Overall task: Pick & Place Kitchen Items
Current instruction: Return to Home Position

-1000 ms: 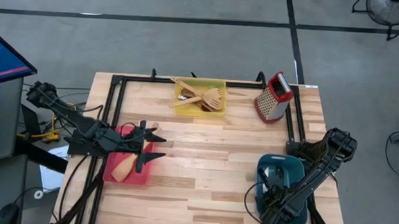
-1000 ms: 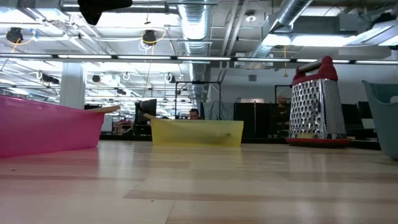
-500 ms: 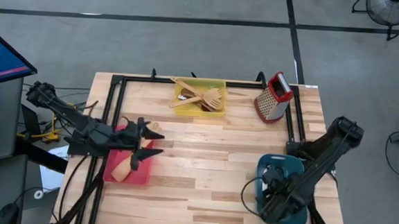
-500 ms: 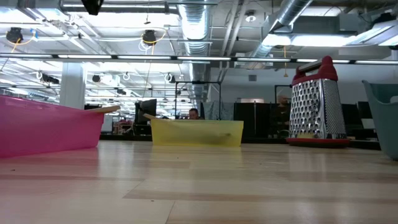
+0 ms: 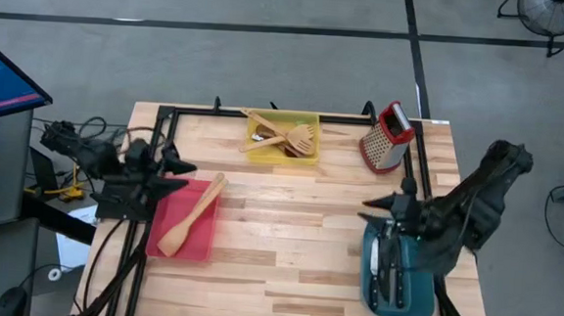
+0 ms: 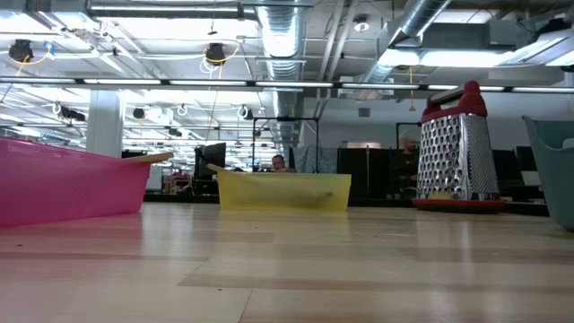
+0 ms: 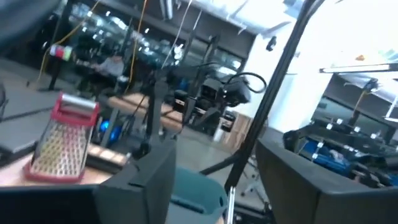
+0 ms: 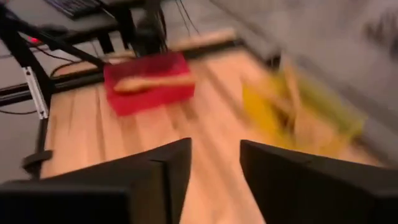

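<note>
The right claw [image 5: 385, 198] is hanging just off a corner of the teal bin [image 5: 368, 281]. Its fingers [image 8: 155, 180] are standing well apart with nothing between them. At least three black-handled knives [image 5: 385, 272] are lying lengthwise in that bin, close beside this claw. It looks to be lifting clear after a drop rather than reaching for anything.

The left claw [image 5: 171, 164] is sitting at the left edge of the bench [image 5: 297, 237], folded close to its own base. It is parted about as wide and holding nothing either. The red bin [image 5: 198, 241] is lying just beside it, with a pale wooden spatula [image 5: 190, 216] resting diagonally inside.

Well away from both claws, the yellow bin [image 5: 316, 141] is carrying a crossed heap of wooden utensils [image 5: 283, 138]. The red-topped box grater [image 5: 386, 137] is standing upright near it, on the right claw's side.

No loose utensil is showing on the pale butcher-block boards between the claws, so the sorting seems finished and both arms are probably parking.

Around the bench, grey concrete floor is showing, with a blue-lit monitor [image 5: 3, 72] beyond the left claw. Far across the room, ducts and lamps are running overhead.
</note>
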Tool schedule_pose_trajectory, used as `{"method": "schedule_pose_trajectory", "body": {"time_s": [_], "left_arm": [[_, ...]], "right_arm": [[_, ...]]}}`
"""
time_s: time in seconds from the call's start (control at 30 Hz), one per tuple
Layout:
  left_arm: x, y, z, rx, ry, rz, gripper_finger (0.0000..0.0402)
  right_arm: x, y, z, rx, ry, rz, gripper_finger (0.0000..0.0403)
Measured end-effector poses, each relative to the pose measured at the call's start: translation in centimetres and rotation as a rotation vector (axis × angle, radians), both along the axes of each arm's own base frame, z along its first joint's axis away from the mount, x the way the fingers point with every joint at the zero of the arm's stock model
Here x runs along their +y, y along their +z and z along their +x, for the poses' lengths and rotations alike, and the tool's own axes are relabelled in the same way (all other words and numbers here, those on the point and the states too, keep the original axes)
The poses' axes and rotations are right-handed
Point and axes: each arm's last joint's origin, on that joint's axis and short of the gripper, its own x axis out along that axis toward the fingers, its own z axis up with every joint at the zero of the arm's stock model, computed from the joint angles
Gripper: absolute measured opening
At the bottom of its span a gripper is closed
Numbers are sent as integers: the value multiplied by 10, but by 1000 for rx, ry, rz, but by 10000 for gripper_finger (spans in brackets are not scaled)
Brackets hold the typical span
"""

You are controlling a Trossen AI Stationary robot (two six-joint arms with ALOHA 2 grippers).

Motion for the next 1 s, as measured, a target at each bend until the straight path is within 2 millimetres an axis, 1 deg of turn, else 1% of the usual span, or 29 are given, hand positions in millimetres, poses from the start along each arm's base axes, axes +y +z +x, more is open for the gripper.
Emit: {"method": "schedule_pose_trajectory", "body": {"time_s": [0.07,0.17,0.27,0.3,0.37,0.43,0.47,0.57,0.67,0.73,0.87,1.0], "left_arm": [[4,3,-8,-29,-1,13,183],[12,7,-22,-82,11,24,139],[18,10,-33,-128,22,29,90],[20,10,-36,-135,24,35,72],[22,10,-40,-141,24,66,38],[23,9,-43,-144,30,98,11],[23,10,-44,-147,33,107,7],[25,10,-46,-158,37,110,5],[27,8,-50,-152,36,112,1],[28,5,-52,-126,29,110,1],[30,0,-56,-95,24,119,1],[33,-1,-61,-95,51,119,1]], "right_arm": [[-9,13,1,-26,53,-100,127],[-27,35,4,-71,147,-164,77],[-42,56,10,-153,331,-203,18],[-46,62,12,-191,406,-225,11],[-55,71,16,-256,530,-277,14],[-64,76,19,-293,594,-330,16],[-70,76,20,-294,596,-345,14],[-87,77,22,-286,538,-331,5],[-100,78,15,-282,520,-273,12],[-103,74,8,-287,518,-236,10],[-105,49,-7,-312,508,-203,6],[-111,15,-24,-392,400,-175,6]]}}
